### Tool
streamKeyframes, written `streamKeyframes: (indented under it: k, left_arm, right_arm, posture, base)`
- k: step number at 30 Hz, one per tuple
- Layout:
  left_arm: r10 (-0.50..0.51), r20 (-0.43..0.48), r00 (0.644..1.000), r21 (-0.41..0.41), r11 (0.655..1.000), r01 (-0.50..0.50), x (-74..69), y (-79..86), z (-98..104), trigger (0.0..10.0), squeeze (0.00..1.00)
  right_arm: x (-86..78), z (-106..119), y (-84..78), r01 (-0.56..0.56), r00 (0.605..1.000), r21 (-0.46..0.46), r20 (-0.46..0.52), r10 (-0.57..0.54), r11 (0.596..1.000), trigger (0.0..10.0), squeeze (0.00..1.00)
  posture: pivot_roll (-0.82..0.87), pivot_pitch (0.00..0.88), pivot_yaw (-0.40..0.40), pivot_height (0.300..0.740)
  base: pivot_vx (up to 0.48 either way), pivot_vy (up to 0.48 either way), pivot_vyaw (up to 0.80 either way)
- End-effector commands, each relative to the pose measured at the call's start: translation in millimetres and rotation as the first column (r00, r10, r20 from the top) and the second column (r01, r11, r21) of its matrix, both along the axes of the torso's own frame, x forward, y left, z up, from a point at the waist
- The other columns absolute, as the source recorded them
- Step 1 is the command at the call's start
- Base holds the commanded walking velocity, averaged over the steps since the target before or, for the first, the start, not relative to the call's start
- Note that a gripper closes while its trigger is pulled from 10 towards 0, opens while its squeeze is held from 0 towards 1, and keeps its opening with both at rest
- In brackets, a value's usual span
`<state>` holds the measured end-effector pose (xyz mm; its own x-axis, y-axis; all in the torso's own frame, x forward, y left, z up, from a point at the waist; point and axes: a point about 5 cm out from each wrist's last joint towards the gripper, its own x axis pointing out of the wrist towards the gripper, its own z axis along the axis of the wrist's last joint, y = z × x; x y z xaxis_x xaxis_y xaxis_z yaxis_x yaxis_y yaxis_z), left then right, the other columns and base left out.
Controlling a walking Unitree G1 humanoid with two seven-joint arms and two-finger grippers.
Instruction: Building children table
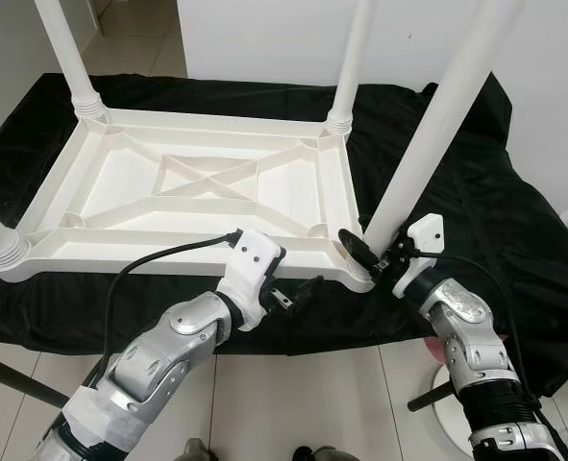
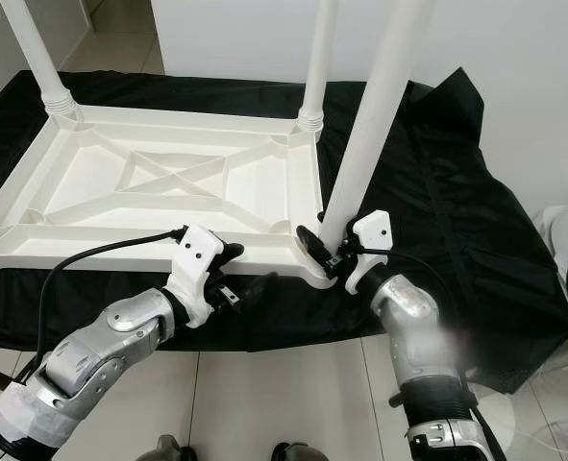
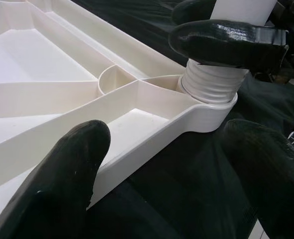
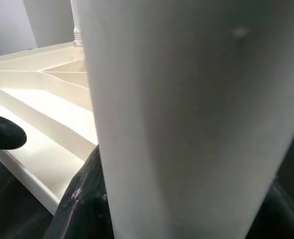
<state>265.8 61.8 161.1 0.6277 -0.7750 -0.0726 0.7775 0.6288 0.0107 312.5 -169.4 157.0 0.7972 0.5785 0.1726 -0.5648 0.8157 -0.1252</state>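
Tabletop: I see the white tabletop (image 1: pixel 197 197) lying upside down on a black cloth (image 1: pixel 476 211), ribbed underside up.
Legs: four white legs stand upright in corner sockets — far left (image 1: pixel 67 53), far right (image 1: pixel 351 62), near left and the near-right leg (image 1: pixel 437 125). A fourth ribbed collar (image 1: pixel 0 248) shows at the near-left corner.
Right tool: my right tool (image 1: pixel 368 257) is closed on the near-right leg just above its socket, black fingers (image 3: pixel 226 40) on either side of the post. In the right wrist view the leg (image 4: pixel 186 119) sits between the fingers.
Left tool: my left tool (image 1: pixel 298 293) hovers at the near edge of the tabletop, beside that same corner, fingers (image 3: pixel 62 179) spread apart and holding nothing.
Socket: the ribbed base of the near-right leg (image 3: pixel 214 84) sits in the corner socket — I cannot tell how far it is seated.
Floor: light tiles (image 1: pixel 303 403) lie below the cloth.
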Motion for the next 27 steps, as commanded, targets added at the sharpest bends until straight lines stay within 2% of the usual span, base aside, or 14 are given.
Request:
streamKeyframes:
  k: [1,4,10,13,18,19,20,21,22,23,24,25,26,27]
  left_arm:
    - [-0.239,-0.015,0.971,0.008,0.971,0.239,-10.9,-8.7,-1,10.0,0.00]
    - [-0.239,-0.015,0.971,0.009,0.971,0.239,-10.9,-8.8,-1,10.0,0.00]
    - [-0.236,-0.011,0.972,0.014,0.972,0.236,-10.7,-8.8,-1,10.0,0.00]
    - [-0.235,-0.013,0.972,0.011,0.972,0.235,-11.4,-10.1,-1,10.0,0.00]
    - [-0.235,-0.015,0.972,0.012,0.972,0.236,-12.0,-10.4,-2,10.0,0.00]
    - [-0.235,-0.015,0.972,0.014,0.972,0.236,-12.0,-10.0,-2,10.0,0.00]
    - [-0.233,-0.013,0.972,0.020,0.972,0.233,-11.7,-9.4,-3,10.0,0.00]
    - [-0.233,-0.013,0.972,0.020,0.972,0.233,-11.7,-9.4,-3,10.0,0.00]
    - [-0.231,-0.012,0.973,0.020,0.973,0.231,-11.5,-9.3,-3,10.0,0.00]
    - [-0.231,-0.012,0.973,0.020,0.973,0.231,-11.5,-9.3,-3,10.0,0.00]
    - [-0.230,-0.012,0.973,0.021,0.973,0.231,-11.4,-9.4,-3,10.0,0.00]
    - [-0.230,-0.012,0.973,0.021,0.973,0.231,-11.4,-9.4,-3,10.0,0.00]
    - [-0.230,-0.008,0.973,0.023,0.973,0.230,-11.2,-9.5,-3,10.0,0.00]
    - [-0.230,-0.008,0.973,0.023,0.973,0.230,-11.2,-9.5,-3,10.0,0.00]
  right_arm:
    - [-3.7,-13,-5.6,0.029,0.997,0.017,-0.078,-0.027,0.999,10.0,0.00]
    - [-4.0,-14,-4.9,0.038,0.995,0.019,-0.096,-0.036,0.999,10.0,0.00]
    - [-2.7,-16,0.6,0.148,0.983,0.009,-0.114,-0.146,0.989,10.0,0.00]
    - [-4.9,-16,9.4,0.249,0.963,0.037,-0.119,-0.243,0.968,10.0,0.00]
    - [-8.5,-14,19.9,0.310,0.946,0.068,-0.124,-0.300,0.948,10.0,0.00]
    - [-9.3,-14,24.5,0.370,0.924,0.093,-0.142,-0.355,0.924,10.0,0.00]
    - [-12.8,-14,33.7,0.480,0.873,0.103,-0.153,-0.463,0.871,10.0,0.00]
    - [-12.8,-14,33.7,0.480,0.873,0.103,-0.153,-0.463,0.871,10.0,0.00]
    - [-14.3,-15,35.6,0.532,0.842,0.108,-0.165,-0.513,0.840,10.0,0.00]
    - [-14.3,-15,35.6,0.532,0.842,0.108,-0.165,-0.513,0.840,10.0,0.00]
    - [-15.7,-17,35.7,0.576,0.813,0.107,-0.179,-0.554,0.810,10.0,0.00]
    - [-15.7,-17,35.7,0.576,0.813,0.107,-0.179,-0.554,0.810,10.0,0.00]
    - [-19.0,-21,33.4,0.664,0.743,0.106,-0.208,-0.637,0.740,10.0,0.00]
    - [-19.0,-21,33.4,0.664,0.743,0.106,-0.208,-0.637,0.740,10.0,0.00]
  posture:
    - [-0.01,0.094,-0.027,0.740]
    - [-0.01,0.094,-0.028,0.740]
    - [-0.02,0.093,-0.031,0.740]
    - [-0.01,0.092,-0.032,0.740]
    - [-0.01,0.091,-0.034,0.740]
    - [-0.01,0.091,-0.037,0.740]
    - [-0.01,0.087,-0.037,0.740]
    - [-0.01,0.087,-0.037,0.740]
    - [-0.01,0.085,-0.037,0.740]
    - [-0.01,0.085,-0.037,0.740]
    - [-0.01,0.082,-0.038,0.740]
    - [-0.01,0.082,-0.038,0.740]
    - [0.00,0.075,-0.037,0.740]
    - [0.00,0.075,-0.037,0.740]
  base:
    - [0.000,0.000,0.00]
    - [0.000,0.000,0.00]
    - [0.000,0.000,0.00]
    - [0.000,0.000,0.00]
    - [0.000,0.000,0.00]
    - [0.000,0.000,0.00]
    - [0.000,0.000,0.00]
    - [0.000,0.000,0.00]
    - [0.000,0.000,0.00]
    - [0.000,0.000,0.00]
    - [0.000,0.000,0.00]
    - [0.000,0.000,0.00]
    - [0.000,0.000,0.00]
    - [0.000,0.000,0.00]
